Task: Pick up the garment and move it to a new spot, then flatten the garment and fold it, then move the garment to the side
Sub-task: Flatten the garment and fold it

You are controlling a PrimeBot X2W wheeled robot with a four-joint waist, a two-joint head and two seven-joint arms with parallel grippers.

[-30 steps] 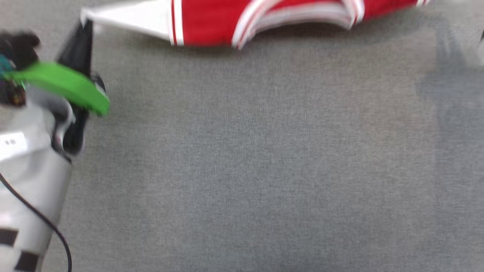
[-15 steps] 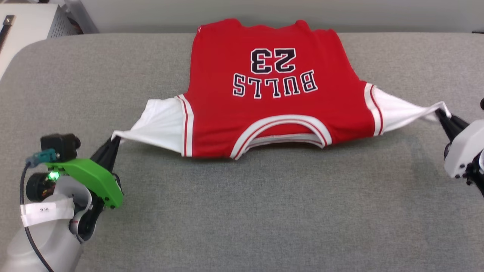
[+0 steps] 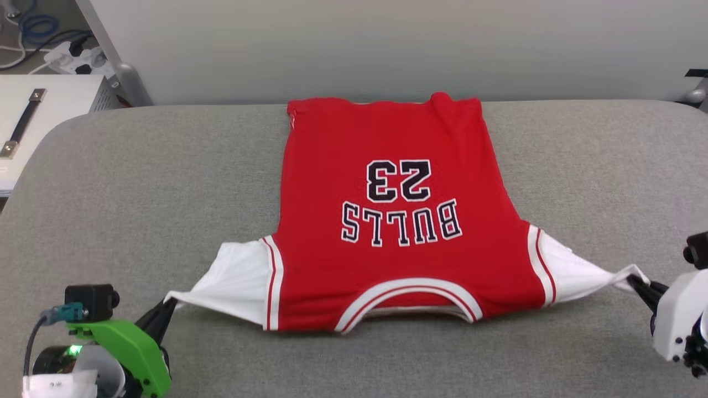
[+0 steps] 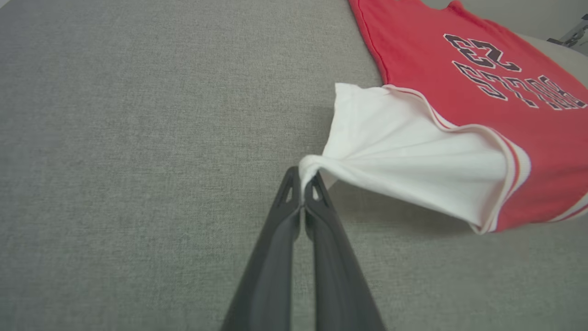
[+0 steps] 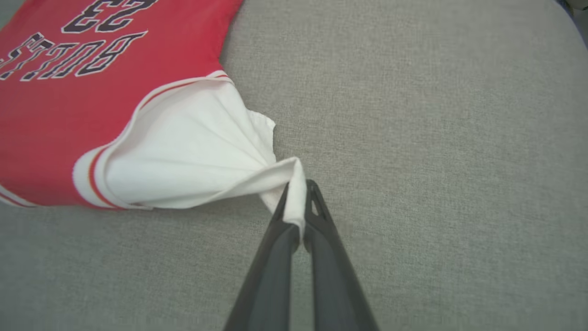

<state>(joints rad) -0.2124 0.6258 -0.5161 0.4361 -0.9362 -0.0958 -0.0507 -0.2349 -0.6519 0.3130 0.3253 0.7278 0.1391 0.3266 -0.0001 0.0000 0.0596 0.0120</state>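
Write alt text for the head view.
Red garment lies number-side up on the grey surface, collar nearest the robot. The left end effector and right end effector each pinch a white sleeve tip, drawn out sideways.

Two prints can be read on the red jersey (image 3: 387,265), both in black characters edged in white: the word "BULLS" and the number "23". In the head view both stand upside down to you, "23" above "BULLS", centred on the red panel. Your left wrist view shows the same print at a slant near the upper right corner, the letters stretched and harder to make out. Your right wrist view catches it at the upper left, with the top of "23" cut by the frame edge. A white tag (image 3: 52,385) at the head view's lower left bears small dark marks you cannot read.
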